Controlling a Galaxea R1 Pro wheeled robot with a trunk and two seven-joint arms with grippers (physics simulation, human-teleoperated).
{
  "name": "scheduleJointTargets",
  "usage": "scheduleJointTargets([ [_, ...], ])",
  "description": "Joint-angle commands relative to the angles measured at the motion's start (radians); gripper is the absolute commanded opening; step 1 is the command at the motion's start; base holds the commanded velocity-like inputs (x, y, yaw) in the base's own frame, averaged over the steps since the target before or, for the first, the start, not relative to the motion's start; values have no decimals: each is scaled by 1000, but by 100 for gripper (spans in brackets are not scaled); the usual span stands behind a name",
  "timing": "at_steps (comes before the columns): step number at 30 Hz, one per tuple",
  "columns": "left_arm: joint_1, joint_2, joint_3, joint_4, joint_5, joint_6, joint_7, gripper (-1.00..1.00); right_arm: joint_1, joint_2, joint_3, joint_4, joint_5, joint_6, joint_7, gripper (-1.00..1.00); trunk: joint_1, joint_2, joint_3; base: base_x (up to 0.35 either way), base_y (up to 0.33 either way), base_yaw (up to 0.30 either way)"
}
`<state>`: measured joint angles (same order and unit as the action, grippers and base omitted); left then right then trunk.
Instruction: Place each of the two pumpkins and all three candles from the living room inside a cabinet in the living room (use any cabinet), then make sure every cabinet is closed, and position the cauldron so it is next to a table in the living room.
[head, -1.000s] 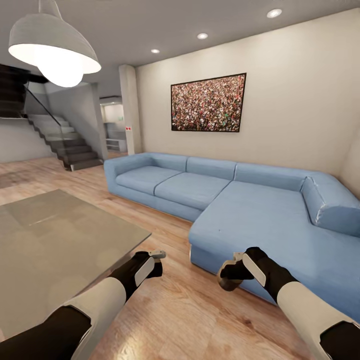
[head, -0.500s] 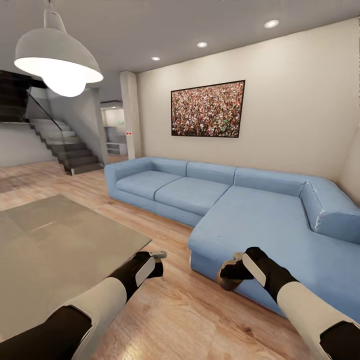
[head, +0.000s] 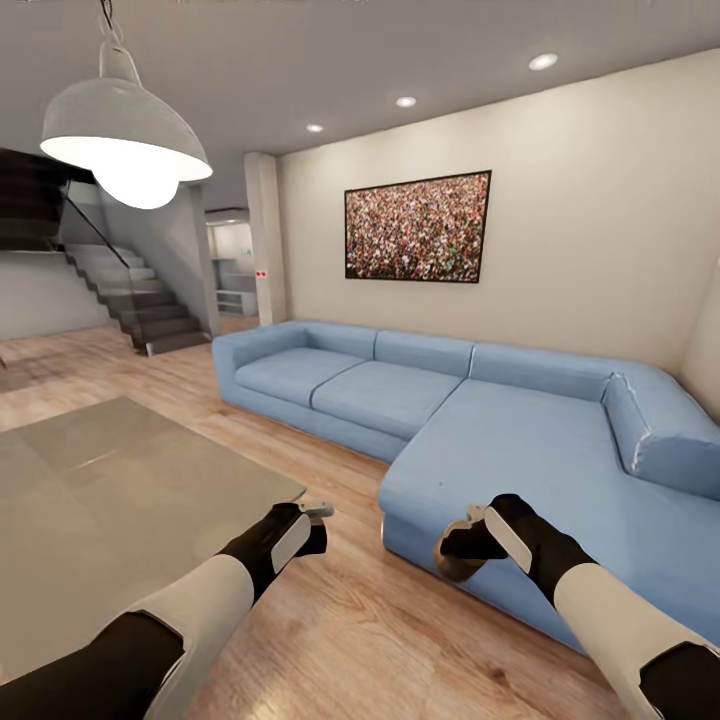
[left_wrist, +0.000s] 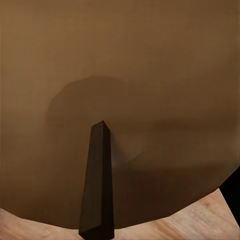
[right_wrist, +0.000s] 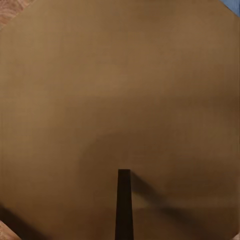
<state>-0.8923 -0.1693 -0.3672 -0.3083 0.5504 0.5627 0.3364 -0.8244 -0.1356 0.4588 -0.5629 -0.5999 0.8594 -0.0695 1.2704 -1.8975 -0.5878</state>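
Honestly can't judge progress from here: I'm not spotting pumpkins, candles, cabinet or cauldron, so the robot's probably travelling. The table is sitting low on the left, its long side seemingly running away from the camera toward the stairs. Left gripper and right gripper are hanging over wood floor near the sofa; can't tell how either's jaws are standing.

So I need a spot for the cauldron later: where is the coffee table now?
In the head view the coffee table sits low at the left, on the wood floor, under the left arm and across from the blue sofa.
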Motion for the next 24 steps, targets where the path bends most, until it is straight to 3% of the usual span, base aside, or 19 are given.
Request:
scheduleJointTargets([
  [1, -1, 1, -7, -2, 11, 3, 8, -100, -1, -1, 7, -2, -11, 2, -7, -100, -4, 7, 2, 0, 0, 2],
  [24, -1, 1, -7, -2, 11, 3, 9, -100, -1, -1, 7, -2, -11, 1, -7, -100, -92, 168, 99, 0, 0, 0],
])
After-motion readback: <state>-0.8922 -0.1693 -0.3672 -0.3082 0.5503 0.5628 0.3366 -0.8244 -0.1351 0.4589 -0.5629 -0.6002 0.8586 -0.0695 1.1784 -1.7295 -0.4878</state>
